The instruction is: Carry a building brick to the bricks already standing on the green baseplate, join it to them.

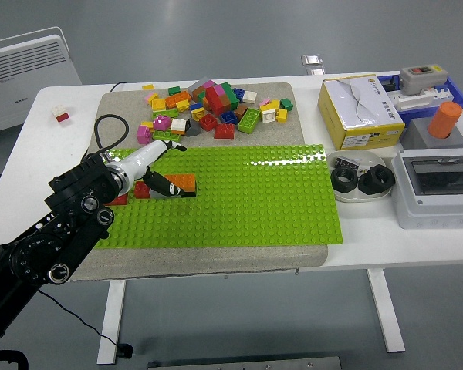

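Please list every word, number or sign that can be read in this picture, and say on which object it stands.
No text can be read.
Yellow-and-white box: small dark print on its lid, too blurred to read.
White heater: small dark mark, too small to read.
Grey switch box: no print made out.

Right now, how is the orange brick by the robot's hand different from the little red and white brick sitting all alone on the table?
The orange brick sits on the green baseplate; the red and white brick sits on the bare white table. The orange one is a single colour and looks longer; the other is two colours and looks smaller. The left hand is right at the orange one, while nothing is near the other. Both are toy building bricks.
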You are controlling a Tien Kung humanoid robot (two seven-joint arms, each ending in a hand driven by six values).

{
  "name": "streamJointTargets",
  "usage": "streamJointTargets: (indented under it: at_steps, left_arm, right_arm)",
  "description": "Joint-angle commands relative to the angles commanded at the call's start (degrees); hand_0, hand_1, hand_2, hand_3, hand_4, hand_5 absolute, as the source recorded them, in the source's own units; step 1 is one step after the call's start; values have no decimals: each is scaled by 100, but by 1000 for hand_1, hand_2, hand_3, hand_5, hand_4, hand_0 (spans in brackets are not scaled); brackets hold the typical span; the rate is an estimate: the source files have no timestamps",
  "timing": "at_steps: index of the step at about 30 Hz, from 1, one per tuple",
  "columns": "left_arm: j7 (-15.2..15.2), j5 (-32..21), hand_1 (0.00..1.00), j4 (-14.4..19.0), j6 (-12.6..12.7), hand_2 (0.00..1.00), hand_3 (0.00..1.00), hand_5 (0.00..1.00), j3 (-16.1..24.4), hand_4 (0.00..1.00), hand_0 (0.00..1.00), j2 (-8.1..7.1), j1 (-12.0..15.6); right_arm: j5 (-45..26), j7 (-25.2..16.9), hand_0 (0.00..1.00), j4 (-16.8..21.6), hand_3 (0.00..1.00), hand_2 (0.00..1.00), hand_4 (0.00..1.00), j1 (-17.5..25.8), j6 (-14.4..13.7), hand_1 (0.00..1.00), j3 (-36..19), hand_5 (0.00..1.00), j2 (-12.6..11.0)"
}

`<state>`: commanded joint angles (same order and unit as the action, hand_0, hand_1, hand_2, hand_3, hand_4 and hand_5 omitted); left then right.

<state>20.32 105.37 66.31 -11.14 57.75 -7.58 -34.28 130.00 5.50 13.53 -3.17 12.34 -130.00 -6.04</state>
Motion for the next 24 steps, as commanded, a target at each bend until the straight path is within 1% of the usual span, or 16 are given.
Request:
streamJointTargets:
  at_steps: [2,3,5,8,9,12,13,14,15,19,20,21,24]
  left_arm:
    - [57,243,998,258,89,998,802,132,1,966,998,-87,89]
    - [98,380,998,391,122,998,707,290,-40,978,998,-148,144]
    - [166,606,998,588,155,998,707,290,-126,978,998,-225,217]
    - [302,1109,998,1006,212,998,707,290,-357,978,998,-337,361]
    - [328,1245,998,1116,232,998,688,599,-424,998,998,-352,401]
    - [368,1668,998,1462,315,998,688,599,-644,998,998,-358,517]
    - [368,1789,998,1531,343,998,688,599,-701,998,998,-348,540]
    - [363,1917,998,1574,373,998,688,599,-752,998,998,-335,558]
    - [348,2042,998,1557,415,998,693,737,-796,998,998,-309,566]
    - [312,2323,998,1470,517,998,693,737,-857,998,998,-249,602]
    - [309,2358,998,1455,527,998,693,737,-859,998,998,-241,612]
    - [309,2375,998,1444,531,998,697,762,-858,998,998,-237,619]
    - [310,2432,998,1386,536,998,697,762,-843,998,998,-230,662]
  right_arm:
    - [0,-4,651,1,680,658,728,7,6,553,0,998,3]
    - [0,-5,653,2,680,658,732,10,9,553,0,998,6]
    - [0,-7,653,4,680,658,732,14,15,553,0,998,9]
    - [0,-10,653,11,680,658,732,20,20,553,0,998,15]
    - [0,-11,653,12,681,657,732,22,20,553,0,998,16]
    - [0,-12,653,16,681,657,732,26,19,553,0,998,17]
    - [0,-12,653,17,681,657,732,26,19,553,0,998,17]
    - [0,-11,653,18,681,657,732,26,19,553,0,998,18]
    - [0,-11,652,19,681,657,728,23,18,553,0,998,22]
    - [0,-8,652,20,681,657,728,14,16,553,0,998,33]
    - [0,-8,652,20,681,657,728,12,16,553,0,998,34]
    - [0,-8,653,20,680,657,727,11,16,553,0,998,35]
    - [0,-6,653,20,680,657,727,7,15,553,0,998,39]
